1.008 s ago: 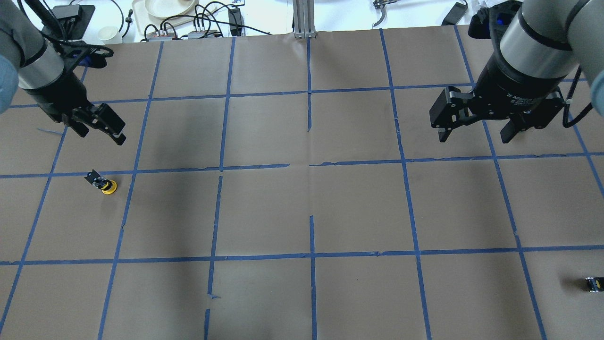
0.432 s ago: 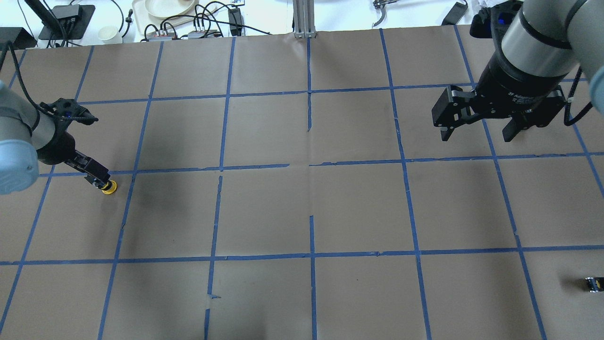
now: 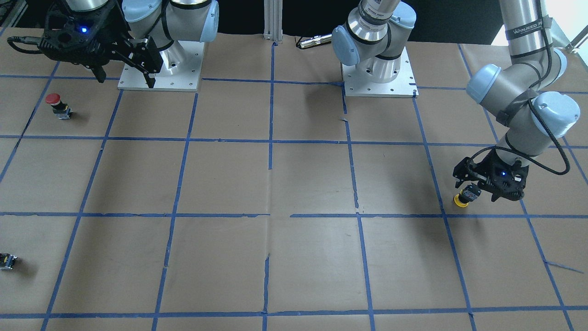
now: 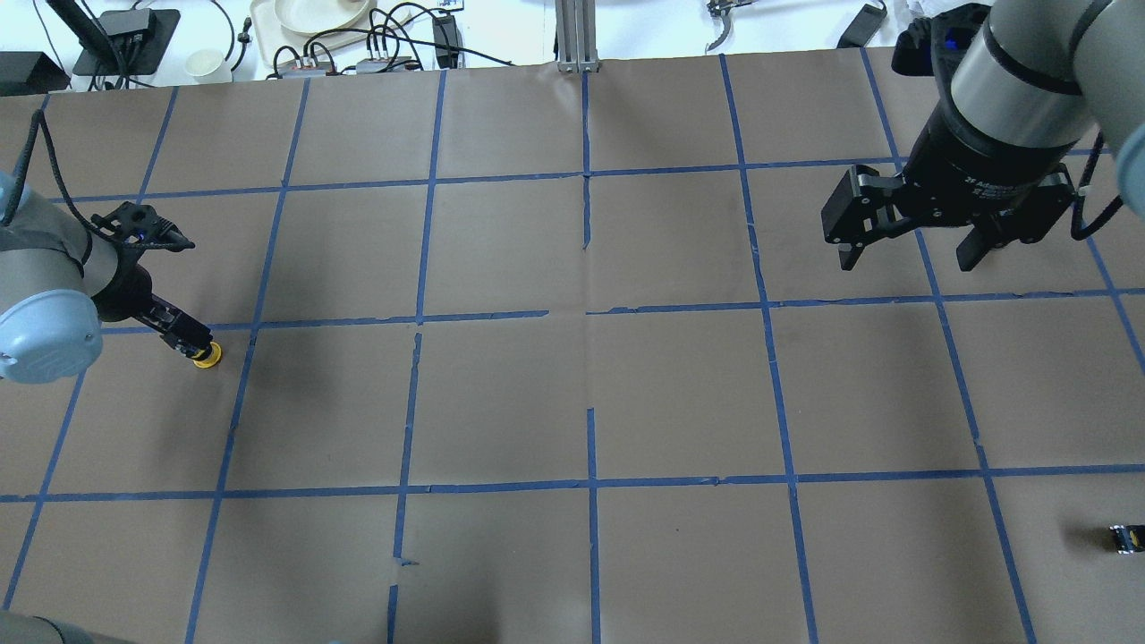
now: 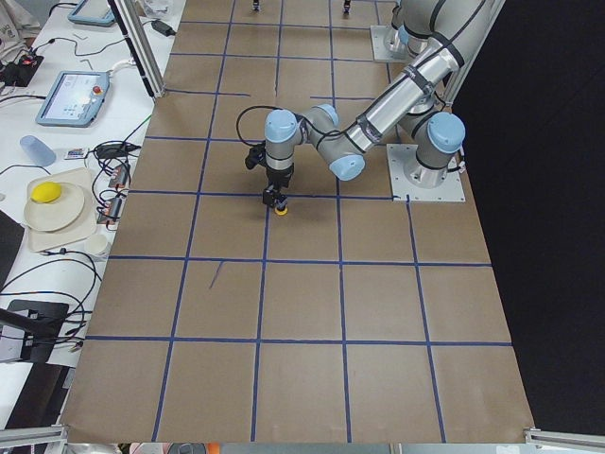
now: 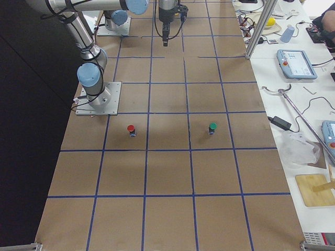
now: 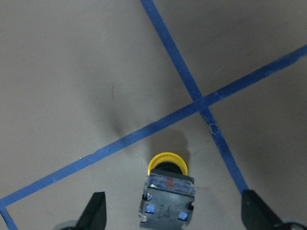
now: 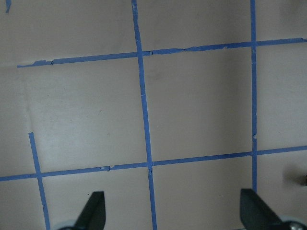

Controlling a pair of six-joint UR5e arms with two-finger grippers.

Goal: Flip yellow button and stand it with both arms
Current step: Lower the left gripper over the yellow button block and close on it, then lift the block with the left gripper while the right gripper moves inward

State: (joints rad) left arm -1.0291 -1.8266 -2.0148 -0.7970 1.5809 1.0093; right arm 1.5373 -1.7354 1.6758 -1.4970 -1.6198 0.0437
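The yellow button (image 4: 207, 356) rests cap-down on the brown paper at the table's left, its black and grey body pointing up. It also shows in the front-facing view (image 3: 461, 200) and in the left wrist view (image 7: 167, 191). My left gripper (image 4: 186, 341) is low over it and open. In the left wrist view its fingertips (image 7: 96, 213) stand wide on either side of the body without touching it. My right gripper (image 4: 912, 255) hangs open and empty above the far right of the table, and its wrist view shows only taped paper.
A red button (image 3: 56, 104) stands near the right arm's base plate (image 3: 133, 85). A green button (image 6: 212, 127) stands further out. The red button's black body with a yellow spot (image 4: 1125, 538) shows at the right edge of the top view. Cables and dishes (image 4: 313, 18) lie beyond the far edge.
My left arm has swung down and forward from behind the yellow button, and its open fingers now sit around the button's body. The button has not moved. The right gripper has barely shifted.
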